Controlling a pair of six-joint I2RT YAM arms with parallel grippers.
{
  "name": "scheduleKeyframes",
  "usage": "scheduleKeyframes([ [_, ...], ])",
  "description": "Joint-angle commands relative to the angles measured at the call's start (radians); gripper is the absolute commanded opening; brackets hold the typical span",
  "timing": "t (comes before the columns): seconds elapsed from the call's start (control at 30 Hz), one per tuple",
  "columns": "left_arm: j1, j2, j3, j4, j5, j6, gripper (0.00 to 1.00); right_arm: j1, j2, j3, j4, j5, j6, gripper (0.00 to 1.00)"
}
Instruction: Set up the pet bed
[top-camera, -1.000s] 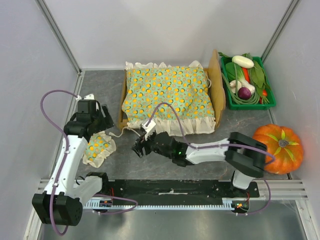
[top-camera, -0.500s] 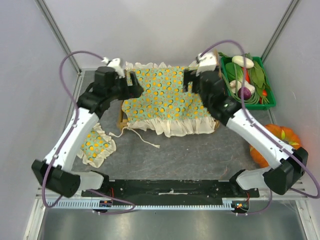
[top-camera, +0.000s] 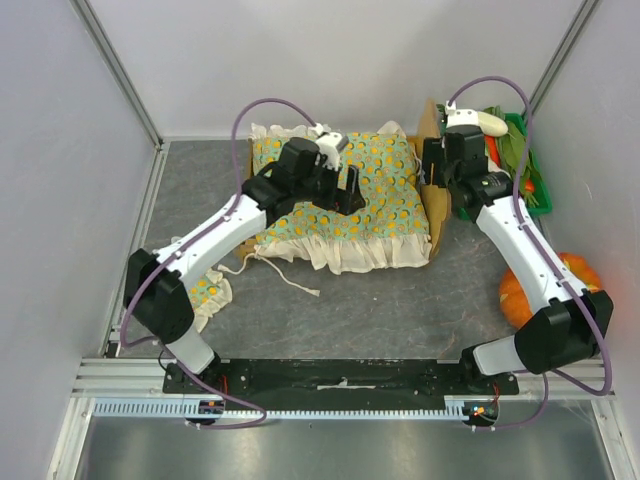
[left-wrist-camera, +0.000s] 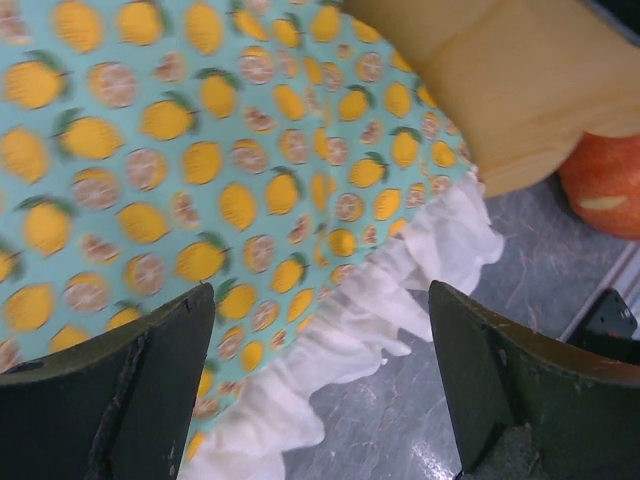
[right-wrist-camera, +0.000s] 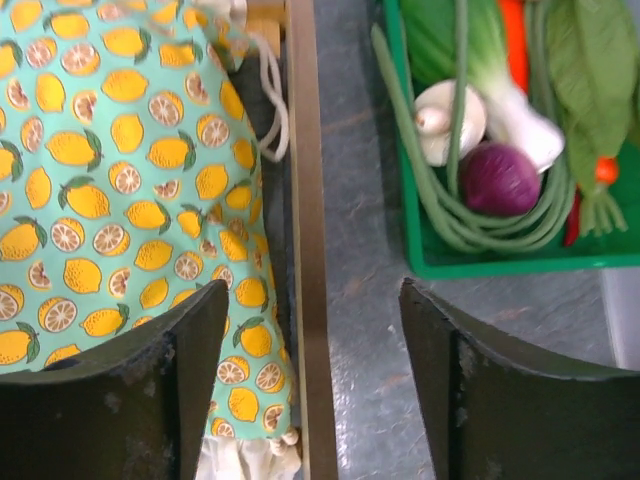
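The pet bed's light-wood frame shows mainly as its headboard (top-camera: 435, 215) at the right end; a green, orange-dotted frilled cushion (top-camera: 385, 215) covers the base. My left gripper (top-camera: 350, 190) hovers open over the cushion's middle. In the left wrist view its fingers (left-wrist-camera: 130, 390) frame the cushion's white frill (left-wrist-camera: 400, 300), with the headboard (left-wrist-camera: 500, 90) beyond. My right gripper (top-camera: 432, 160) is open at the headboard's far end. In the right wrist view its jaws straddle the headboard's top edge (right-wrist-camera: 305, 250) without touching it, the cushion (right-wrist-camera: 120, 180) to one side.
A small matching pillow (top-camera: 205, 290) lies on the table at the left. A white cord (top-camera: 285, 275) trails from the cushion's near left corner. The green crate of vegetables (top-camera: 520, 165) stands right of the headboard. An orange pumpkin (top-camera: 560, 280) sits at the right, partly behind my right arm.
Both arms rose from the near table to the bed. The left then swung from the bed's back left corner to over the cushion; the right shifted right onto the headboard.
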Motion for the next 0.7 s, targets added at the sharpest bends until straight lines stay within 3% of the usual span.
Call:
scheduleKeyframes([
  [0.0,-0.048,0.091,0.067,0.111,0.161,0.107,0.92,-0.01,0.0,-0.035,-0.024,-0.084,-0.007,0.73],
  [0.1,-0.054,0.148,0.067,0.131,0.137,0.098,0.9,-0.01,-0.01,-0.056,-0.02,-0.139,-0.018,0.56],
  [0.23,-0.049,0.215,0.038,0.064,-0.03,0.111,0.83,-0.01,-0.027,-0.09,-0.016,-0.228,-0.029,0.31],
  [0.27,-0.046,0.222,0.023,0.042,-0.1,0.108,0.83,-0.01,-0.032,-0.097,-0.016,-0.269,-0.033,0.21],
  [0.37,-0.019,0.191,-0.081,0.061,-0.174,0.081,0.82,-0.01,-0.053,-0.125,-0.013,-0.3,-0.041,0.06],
  [0.5,0.027,0.107,-0.19,0.085,-0.223,0.064,0.82,-0.008,-0.087,-0.156,-0.019,-0.326,-0.044,0.0],
  [0.67,0.037,0.039,-0.221,0.099,-0.104,0.07,0.82,-0.002,-0.107,-0.179,-0.017,-0.377,-0.016,0.0],
])
